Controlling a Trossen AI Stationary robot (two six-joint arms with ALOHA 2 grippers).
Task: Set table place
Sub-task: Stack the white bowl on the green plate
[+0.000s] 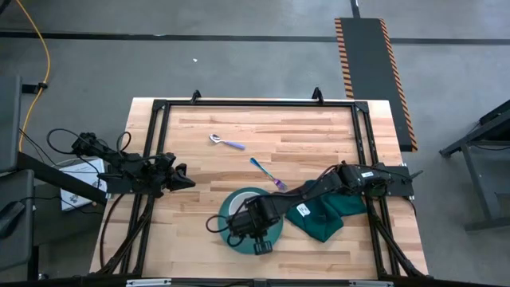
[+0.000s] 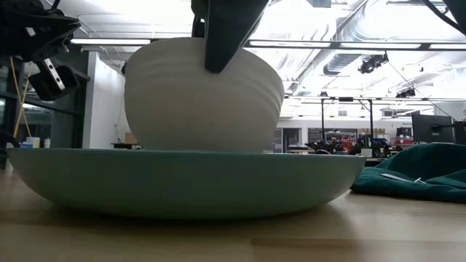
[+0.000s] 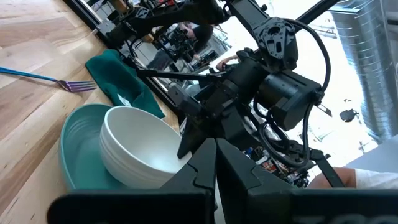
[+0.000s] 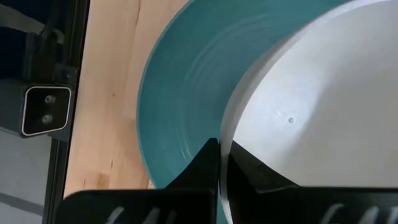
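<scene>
On the near half of the table (image 1: 319,131), a white bowl (image 2: 200,98) is seated inside the teal plate (image 2: 182,182), and the right gripper (image 4: 221,168) is seen pinched onto the bowl's rim, one dark finger outside the wall and one inside. The bowl appears to rest on the plate's floor in the low view, so the stacking step is judged to be finished or nearly so, with only the release left. The left gripper (image 1: 182,177) is held clenched and empty above the table's left side, well apart from the plate.

The cutlery has not yet been laid. The fork (image 1: 268,174), with its blue-purple handle, lies at an angle on bare wood just beyond the plate, and the spoon (image 1: 226,142) lies farther off toward the far edge, left of the fork. Neither is touched by a gripper. A dark green cloth (image 1: 327,215) is bunched just to the right of the plate, partly under the right arm.

Roughly half of the setting is judged done: plate and bowl are placed together, while fork and spoon remain to be brought beside the plate.
</scene>
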